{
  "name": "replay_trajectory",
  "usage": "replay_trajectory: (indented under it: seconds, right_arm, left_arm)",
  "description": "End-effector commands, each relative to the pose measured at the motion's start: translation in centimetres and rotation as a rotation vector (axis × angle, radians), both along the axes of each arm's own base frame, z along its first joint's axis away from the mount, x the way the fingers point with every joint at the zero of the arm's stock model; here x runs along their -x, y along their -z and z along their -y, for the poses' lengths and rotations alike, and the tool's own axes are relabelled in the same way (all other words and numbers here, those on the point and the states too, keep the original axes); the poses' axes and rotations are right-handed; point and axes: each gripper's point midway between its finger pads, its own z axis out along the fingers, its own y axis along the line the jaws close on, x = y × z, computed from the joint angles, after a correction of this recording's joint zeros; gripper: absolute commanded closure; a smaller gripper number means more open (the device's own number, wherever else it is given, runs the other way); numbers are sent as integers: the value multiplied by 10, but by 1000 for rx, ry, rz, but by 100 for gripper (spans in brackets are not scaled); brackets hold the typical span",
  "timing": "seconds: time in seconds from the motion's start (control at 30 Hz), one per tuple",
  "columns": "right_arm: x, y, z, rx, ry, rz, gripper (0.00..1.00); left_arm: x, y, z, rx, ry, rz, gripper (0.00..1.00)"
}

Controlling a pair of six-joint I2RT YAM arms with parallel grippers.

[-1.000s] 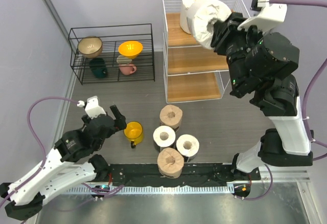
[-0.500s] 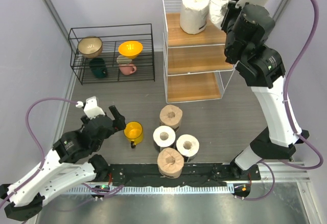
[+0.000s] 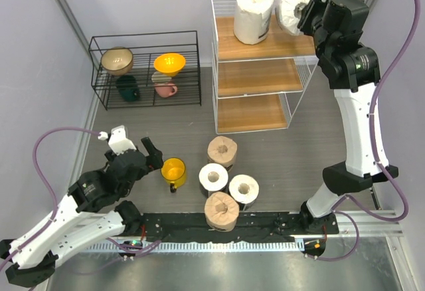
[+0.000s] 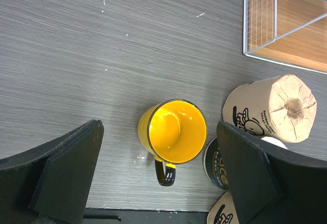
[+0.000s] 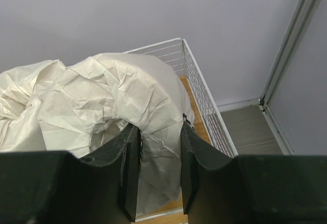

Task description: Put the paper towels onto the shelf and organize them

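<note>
My right gripper [image 3: 307, 13] is shut on a white paper towel roll [image 3: 293, 8], holding it over the right end of the top board of the white wire shelf [image 3: 260, 77]; in the right wrist view the crumpled white roll [image 5: 102, 101] sits pinched between my fingers [image 5: 129, 152]. Another white roll [image 3: 254, 14] stands on the top board. Four rolls stand on the floor: beige [image 3: 222, 151], white [image 3: 213, 178], white [image 3: 244, 188], beige [image 3: 221, 210]. My left gripper [image 3: 149, 153] is open and empty beside the yellow cup [image 4: 173, 132].
A low black wire rack [image 3: 146, 68] with bowls and cups stands at back left. A black rail [image 3: 219, 228] runs along the near edge. The right wall and a corner post [image 5: 291, 40] stand close to the shelf.
My right arm has carried the white roll down and to the right, from in front of the shelf's top tier to above its right end. The left arm has not moved.
</note>
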Motion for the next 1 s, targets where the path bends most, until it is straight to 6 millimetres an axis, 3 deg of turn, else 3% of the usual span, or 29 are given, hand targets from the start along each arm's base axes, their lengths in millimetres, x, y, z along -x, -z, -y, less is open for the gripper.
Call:
replay_trajectory:
  seconds: [0.0,0.2,0.53,0.97]
  right_arm:
    - [12,-34,-12,-88,-117,101,70]
    - [8,-22,-18,-91,-141,62,70]
    - [17,-11,-12,-83,-129,34,70]
    - [31,-16,-7,-80,-125,47,69]
  left_arm:
    - [-1,-9,-3,-1,-3,27,0]
    - [0,-7,-1,9,1,24,0]
    - [0,-7,1,15,6,21,0]
    - [1,-9,2,27,11,14,0]
